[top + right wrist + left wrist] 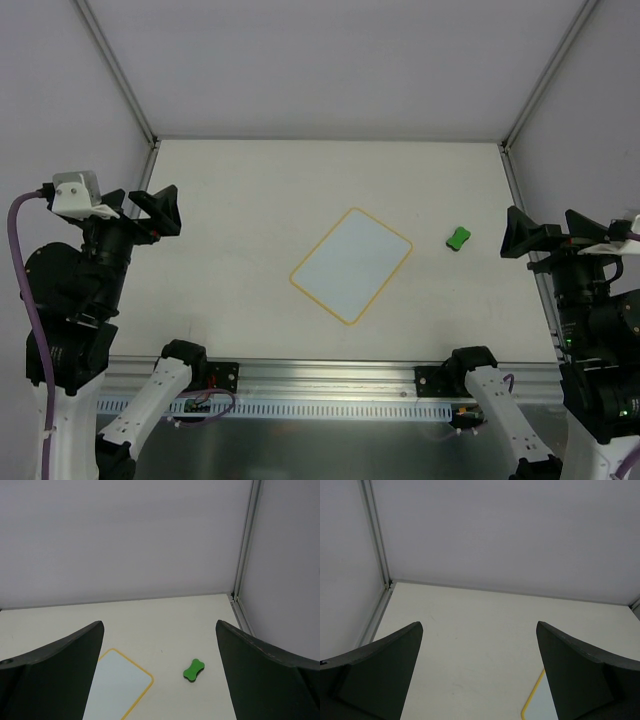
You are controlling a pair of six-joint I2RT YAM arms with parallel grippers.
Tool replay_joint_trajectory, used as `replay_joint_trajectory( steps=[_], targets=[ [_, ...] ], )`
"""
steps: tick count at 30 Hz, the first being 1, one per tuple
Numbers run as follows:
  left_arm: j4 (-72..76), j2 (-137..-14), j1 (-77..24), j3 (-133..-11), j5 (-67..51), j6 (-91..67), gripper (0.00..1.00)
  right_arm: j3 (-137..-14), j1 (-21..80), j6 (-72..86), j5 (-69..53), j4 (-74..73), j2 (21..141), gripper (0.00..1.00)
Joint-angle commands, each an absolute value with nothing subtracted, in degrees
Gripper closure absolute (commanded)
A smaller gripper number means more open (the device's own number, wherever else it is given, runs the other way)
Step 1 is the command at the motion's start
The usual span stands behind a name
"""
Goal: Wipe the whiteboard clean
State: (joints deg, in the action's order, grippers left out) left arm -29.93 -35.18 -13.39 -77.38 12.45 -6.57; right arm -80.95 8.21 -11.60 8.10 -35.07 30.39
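The whiteboard (351, 265) lies flat and turned at an angle in the middle of the table, yellow rim, face plain white with no marks showing. It also shows in the right wrist view (116, 687), and one corner of it shows in the left wrist view (534, 707). A small green bone-shaped eraser (458, 238) lies to its right, also in the right wrist view (193, 669). My left gripper (158, 212) is open and empty at the table's left edge. My right gripper (520, 236) is open and empty at the right edge, near the eraser.
The cream table (250, 200) is enclosed by white walls with metal posts (115, 70) at the back corners. A metal rail (330, 385) runs along the near edge between the arm bases.
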Motion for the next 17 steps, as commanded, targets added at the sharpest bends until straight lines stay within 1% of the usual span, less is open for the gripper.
replay_joint_trajectory(
  steps=[1,17],
  targets=[
    [-29.00,-33.75,-12.92,-76.73,12.22,-6.68,0.01,-80.16,10.10,-14.24,11.69,-32.70,31.11,0.01],
    [-29.00,-32.78,-12.92,-75.67,12.92,-7.56,0.01,-79.37,10.28,-14.50,12.13,-32.26,30.85,0.01]
  ],
)
